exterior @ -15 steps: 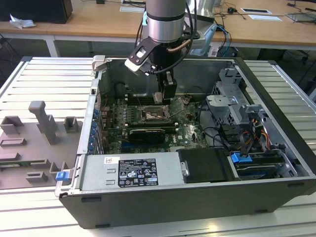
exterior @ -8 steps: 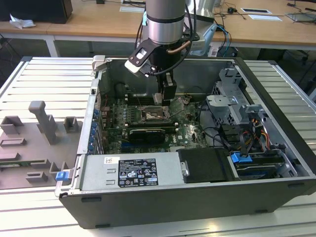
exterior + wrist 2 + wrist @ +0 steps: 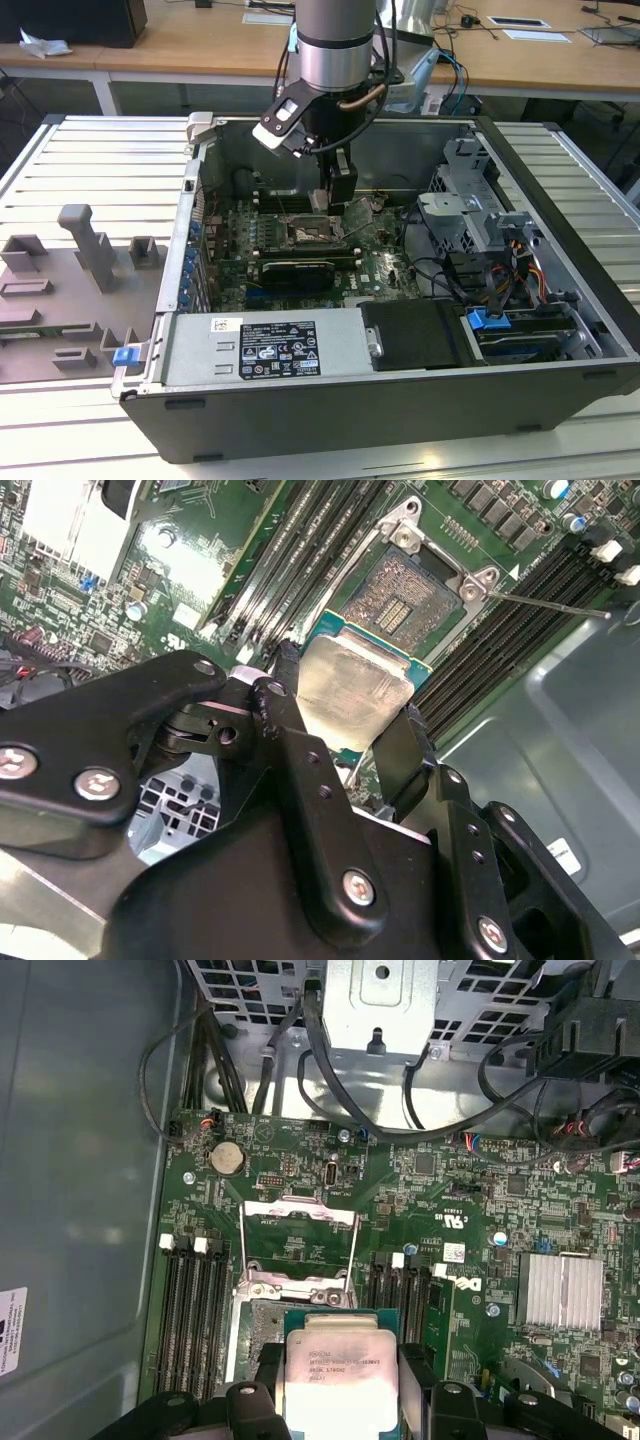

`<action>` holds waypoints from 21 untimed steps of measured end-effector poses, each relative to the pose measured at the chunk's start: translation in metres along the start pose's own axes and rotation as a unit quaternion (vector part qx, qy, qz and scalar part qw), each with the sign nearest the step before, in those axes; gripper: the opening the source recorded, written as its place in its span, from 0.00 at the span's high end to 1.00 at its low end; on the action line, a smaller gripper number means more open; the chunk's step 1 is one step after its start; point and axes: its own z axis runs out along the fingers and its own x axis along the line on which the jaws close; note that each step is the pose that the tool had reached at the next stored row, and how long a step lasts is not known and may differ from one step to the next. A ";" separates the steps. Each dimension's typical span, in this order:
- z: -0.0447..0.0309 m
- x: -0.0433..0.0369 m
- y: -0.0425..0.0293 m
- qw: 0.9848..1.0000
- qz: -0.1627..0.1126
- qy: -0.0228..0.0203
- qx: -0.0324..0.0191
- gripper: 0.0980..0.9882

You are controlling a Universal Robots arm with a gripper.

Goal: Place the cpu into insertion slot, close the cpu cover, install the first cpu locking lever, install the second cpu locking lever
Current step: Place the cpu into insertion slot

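Your chip [image 3: 335,1370] lies flat, silver top up, over the near edge of the bare socket [image 3: 400,595], whose cover [image 3: 300,1210] stands raised. The arm drops straight down into the computer case [image 3: 300,420]. The gripper [image 3: 345,705] is clamped on two opposite chip edges.

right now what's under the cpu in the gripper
The open socket, its contact grid partly showing. The portion directly beneath the cpu, held in the gripper, is covered.
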 end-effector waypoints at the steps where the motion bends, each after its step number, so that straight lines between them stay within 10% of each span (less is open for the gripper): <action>1: 0.0004 0.0000 0.0000 1.000 0.000 0.000 0.000 0.50; 21: 0.0131 -0.0002 -0.0011 1.000 0.002 0.001 0.008 0.50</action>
